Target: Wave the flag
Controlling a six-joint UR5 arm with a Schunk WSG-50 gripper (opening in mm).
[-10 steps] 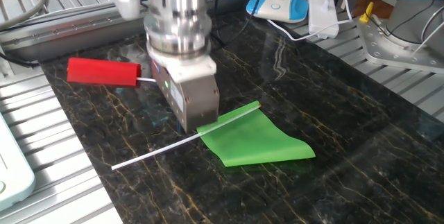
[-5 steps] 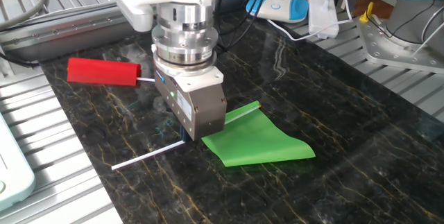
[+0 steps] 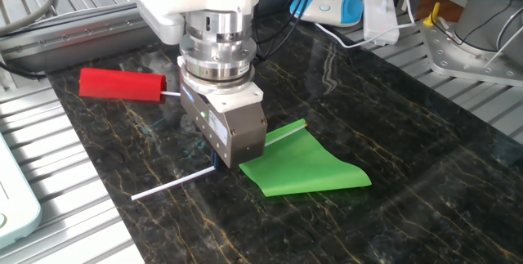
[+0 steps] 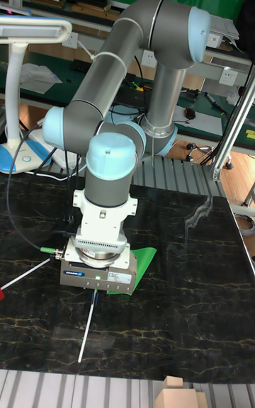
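The flag lies flat on the dark marble table [image 3: 425, 174]. Its bright green cloth [image 3: 306, 166] is spread to the right, and its thin white stick [image 3: 167, 184] runs out to the lower left. My gripper [image 3: 219, 164] is down at the table, right over the stick where it meets the cloth. The gripper body hides the fingers, so their state does not show. In the tall fixed view the stick [image 4: 86, 330] comes out from under the gripper [image 4: 95, 293], and a corner of green cloth [image 4: 142, 263] shows to its right.
A red rolled-up flag [image 3: 122, 84] on a white stick lies behind the gripper at the left. A blue and white lamp base [image 3: 327, 6] and a white adapter [image 3: 380, 15] with cables stand at the back. A white tray [image 3: 12, 207] sits off the table's left edge.
The gripper has shifted slightly right and come down onto the flag's stick. Between half a second ago and now it barely moved. The flag lies where it was.
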